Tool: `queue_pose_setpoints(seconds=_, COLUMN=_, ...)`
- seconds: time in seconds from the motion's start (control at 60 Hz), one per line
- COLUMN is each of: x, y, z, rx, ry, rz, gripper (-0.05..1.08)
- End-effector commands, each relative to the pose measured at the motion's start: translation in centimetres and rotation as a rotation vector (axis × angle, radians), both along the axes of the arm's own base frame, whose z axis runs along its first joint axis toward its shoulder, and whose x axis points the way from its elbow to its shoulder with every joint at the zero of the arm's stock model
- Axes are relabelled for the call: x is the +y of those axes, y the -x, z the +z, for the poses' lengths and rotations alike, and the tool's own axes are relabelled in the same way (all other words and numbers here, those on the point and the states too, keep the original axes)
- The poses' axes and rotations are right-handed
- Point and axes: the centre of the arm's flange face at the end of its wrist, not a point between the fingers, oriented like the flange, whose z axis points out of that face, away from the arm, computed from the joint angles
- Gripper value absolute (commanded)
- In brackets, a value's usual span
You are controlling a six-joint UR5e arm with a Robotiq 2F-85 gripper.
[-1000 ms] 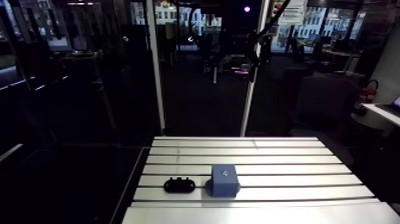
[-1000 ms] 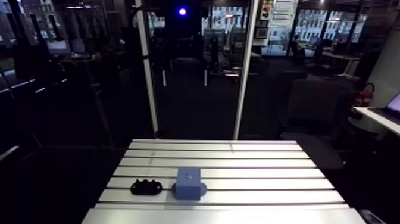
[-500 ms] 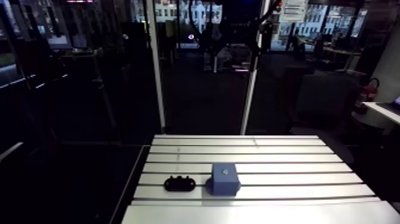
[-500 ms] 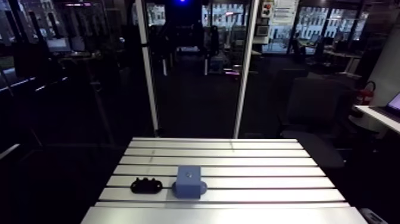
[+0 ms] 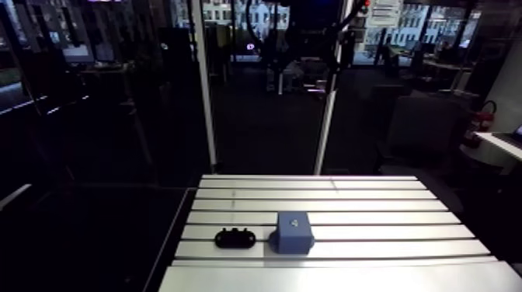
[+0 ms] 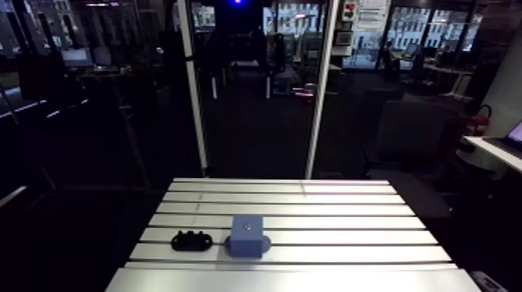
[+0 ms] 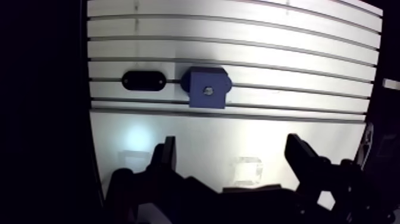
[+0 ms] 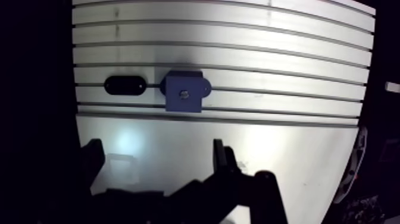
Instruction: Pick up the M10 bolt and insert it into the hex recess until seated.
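Observation:
A blue block (image 5: 294, 231) sits on the slotted table (image 5: 373, 203) near its front edge. A small metallic bolt head (image 7: 207, 90) shows in the centre of the block's top face. A black oval holder (image 5: 235, 238) lies just left of the block, close beside it. In the wrist view my gripper (image 7: 232, 156) hangs high above the table's bare front strip, well short of the block. Its two dark fingers (image 7: 164, 156) stand wide apart with nothing between them.
The table's left edge (image 7: 89, 119) drops into darkness beside the black holder. Two upright frame posts (image 5: 205, 85) rise behind the table's far edge. Broad slotted surface stretches behind and to the right of the block.
The arm view has shifted very slightly, so the camera moved a little. The blue block and the black holder lie where they were.

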Motion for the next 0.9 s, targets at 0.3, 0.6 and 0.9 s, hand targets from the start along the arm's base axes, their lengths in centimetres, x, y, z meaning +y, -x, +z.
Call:
queue_pose_setpoints(seconds=0.3, x=-0.09, y=-0.21, z=-0.4, rx=-0.008, ry=0.008, rz=0.0, gripper=0.01)
queue_pose_setpoints(seconds=0.6, x=-0.17, y=-0.01, z=-0.3, rx=-0.005, ry=0.008, rz=0.002, gripper=0.01)
queue_pose_setpoints(seconds=0.9, x=-0.08, y=0.47, z=-0.71, rx=-0.012, ry=0.008, rz=0.0, gripper=0.01)
